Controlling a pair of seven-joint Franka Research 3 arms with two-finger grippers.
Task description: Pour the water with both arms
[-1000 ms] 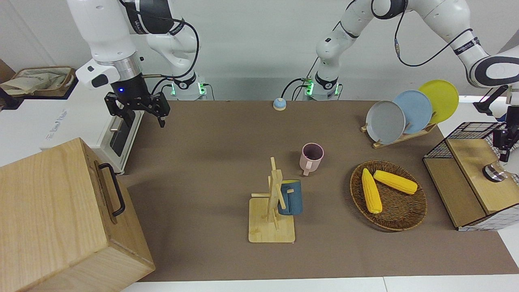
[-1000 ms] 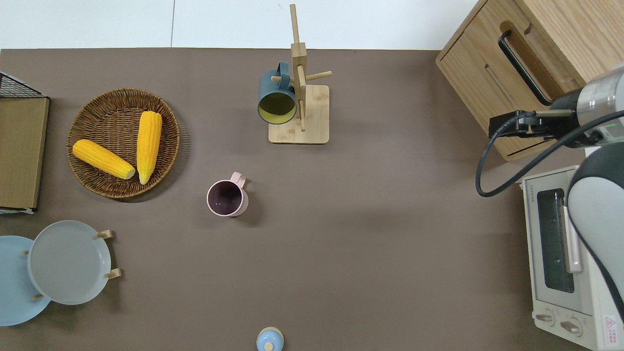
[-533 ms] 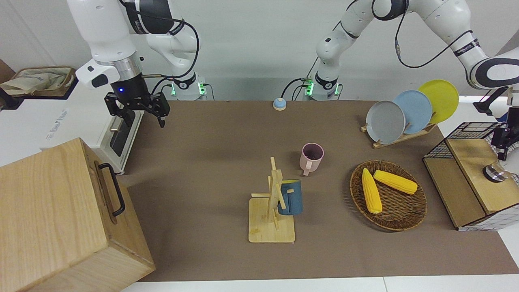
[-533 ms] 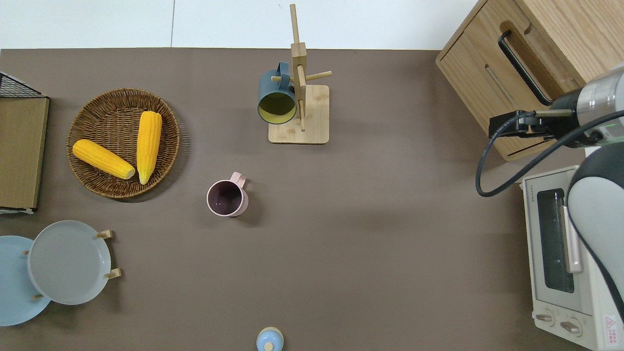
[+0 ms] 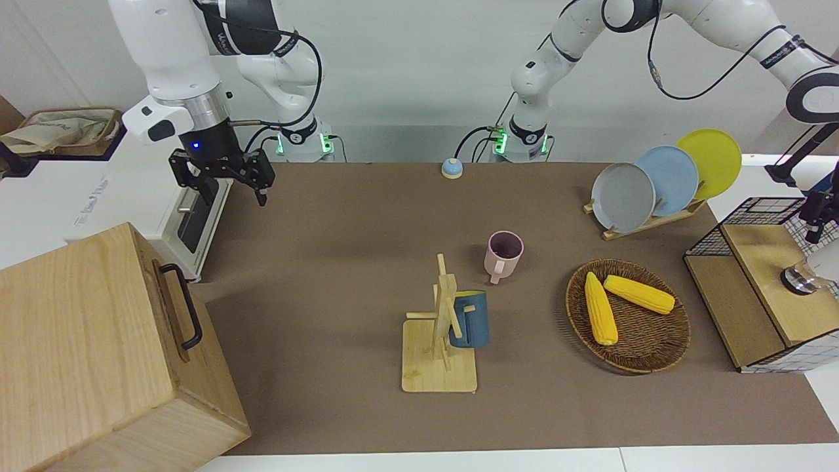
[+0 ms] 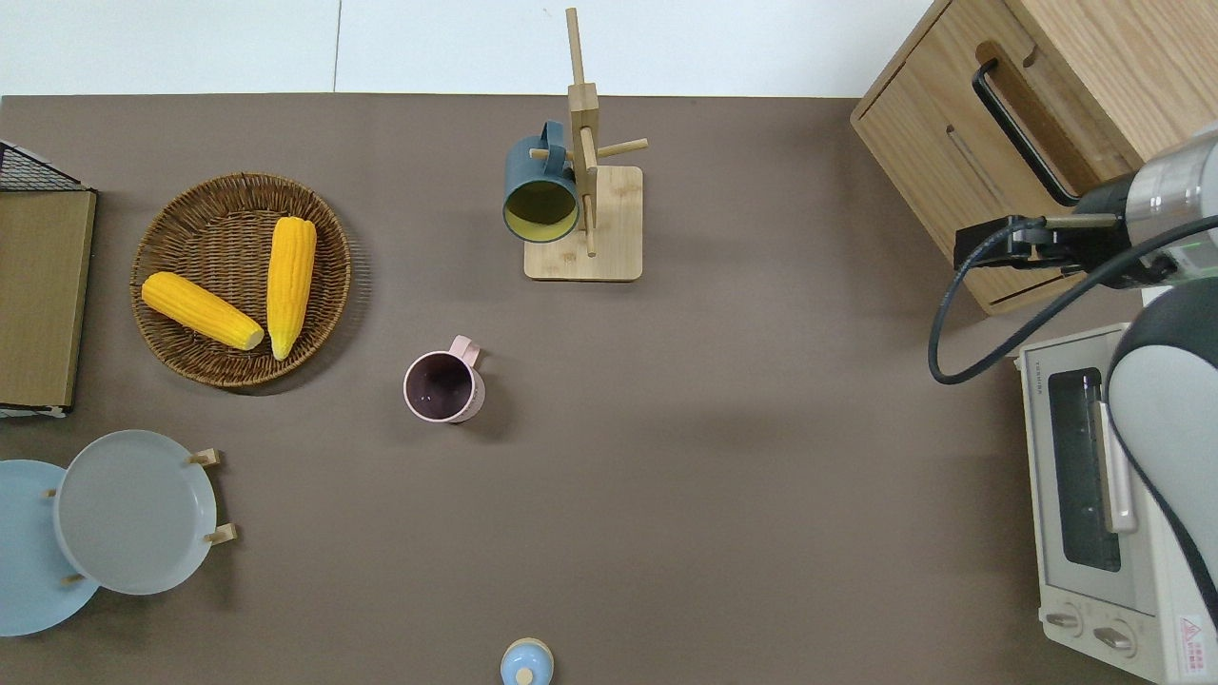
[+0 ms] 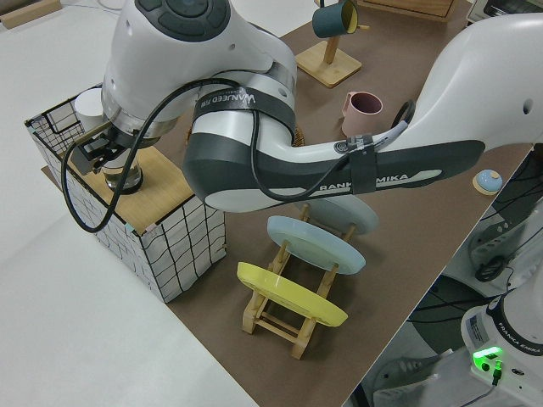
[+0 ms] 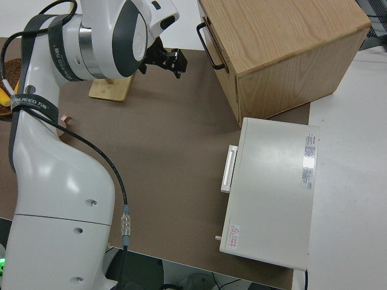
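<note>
My left arm (image 5: pixel 734 26) reaches out to the wire crate (image 5: pixel 754 223) at its end of the table. My left gripper (image 7: pixel 95 154) is open beside a tall white-topped container with a clear base that stands on the crate's wooden lid; the front view shows the gripper (image 5: pixel 818 223) at its edge, beside the container (image 5: pixel 798 278). A pink mug (image 5: pixel 503 254) stands upright mid-table, dark inside in the overhead view (image 6: pixel 442 387). My right gripper (image 5: pixel 229 193) is open and empty; that arm is parked.
A blue mug (image 5: pixel 470 319) hangs on a wooden rack (image 5: pixel 438 367). A wicker basket (image 5: pixel 655 337) holds two corn cobs. Plates stand in a rack (image 5: pixel 655 183). A large wooden box (image 5: pixel 85 354) and a toaster oven (image 6: pixel 1085 495) stand at the right arm's end. A small blue bell (image 5: pixel 451 168) sits near the bases.
My left arm has lifted, and its gripper has opened and backed away from the white-topped container, toward the front view's edge. The right arm has not moved.
</note>
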